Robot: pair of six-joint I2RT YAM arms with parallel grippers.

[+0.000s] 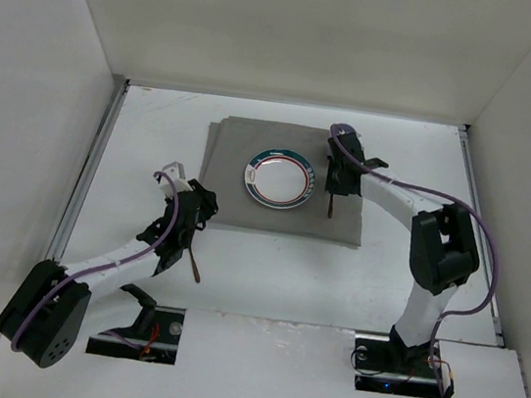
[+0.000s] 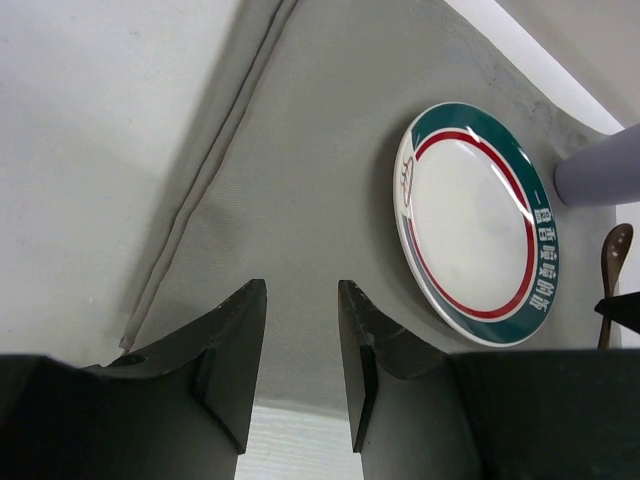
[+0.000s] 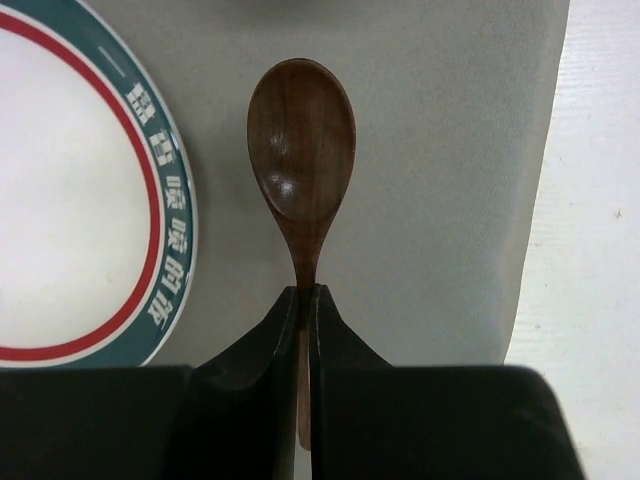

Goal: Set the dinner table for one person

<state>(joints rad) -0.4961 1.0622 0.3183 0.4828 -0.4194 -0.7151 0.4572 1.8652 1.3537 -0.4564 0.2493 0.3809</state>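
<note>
Wood seemed to be the material of the spoon (image 3: 300, 150): dark brown, smooth, probably light and stiff. It should not bend in a firm grip, though the polished handle could slip or turn. The right gripper (image 3: 305, 300) was closed tightly on the thin handle, just behind the bowl, with the bowl pointing forward. This looked a sensible place to hold it, because the neck is narrow there.

The spoon was over the grey cloth (image 3: 440, 180), just beside the right rim of the plate (image 3: 172, 235) and not touching it. Whether it already rested on the cloth could not be told. The plate looked glazed, hard and fragile, and would be best taken by its rim.

The cloth lay in the middle of the dinner table (image 1: 274, 279), the white surface under both arms. The left gripper (image 2: 300, 290) was partly open and held nothing, near the cloth's left edge. A thin brown utensil (image 1: 195, 268) showed on the table close to it.
</note>
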